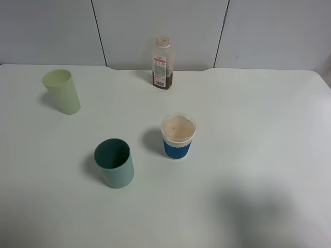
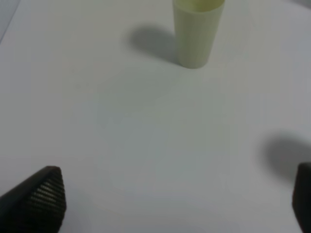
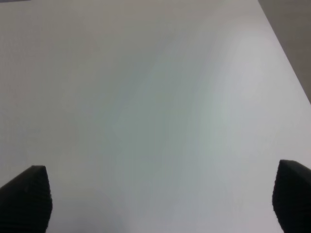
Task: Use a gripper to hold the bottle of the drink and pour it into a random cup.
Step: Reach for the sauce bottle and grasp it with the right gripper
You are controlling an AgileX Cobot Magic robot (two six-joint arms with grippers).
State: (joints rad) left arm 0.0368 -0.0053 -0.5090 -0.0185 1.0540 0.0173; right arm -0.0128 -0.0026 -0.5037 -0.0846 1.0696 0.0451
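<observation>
Clear bottle (image 1: 162,63) stands at table's (image 1: 258,129) far edge, outside both spread jaws.

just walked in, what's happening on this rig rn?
Nothing is being handled yet. The bottle of the drink stands upright at the back of the white table, untouched, with brown liquid in its bottom. Three cups stand apart in front of it: a teal-green tumbler, a pale yellow-green tumbler and a white cup with a blue band. The left gripper and right gripper are both open and empty over bare table.

pale yellow-green tumbler (image 2: 197,35), left pincer (image 2: 176,193) spread wide
</observation>
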